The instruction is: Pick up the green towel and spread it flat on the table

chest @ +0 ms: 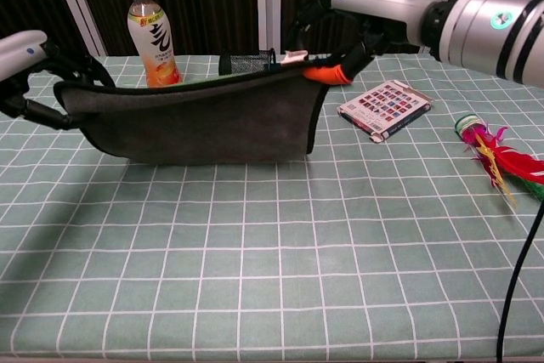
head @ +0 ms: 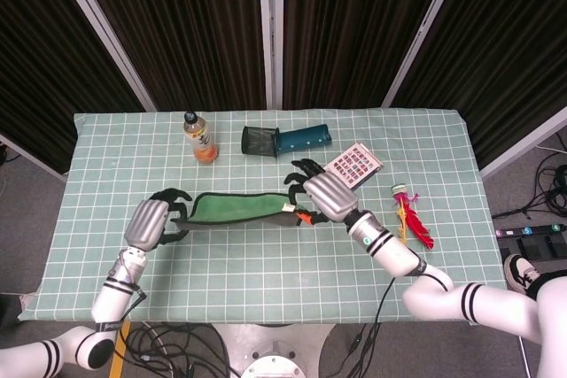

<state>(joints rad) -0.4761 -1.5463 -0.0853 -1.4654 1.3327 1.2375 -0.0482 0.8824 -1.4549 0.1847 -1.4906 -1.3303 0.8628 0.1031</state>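
Green towel (head: 232, 210), head view: stretched between my two hands, in front of the drink bottle (head: 200, 137). My left hand (head: 152, 221) grips one end, my right hand (head: 322, 195) pinches the other, near the patterned card box (head: 353, 165).

Chest view: towel (chest: 200, 116) hangs taut, dark underside showing, lower edge close over the checked tablecloth (chest: 272, 252); bottle (chest: 150, 36) behind it. Both hands (chest: 21, 70) (chest: 340, 36) holding.
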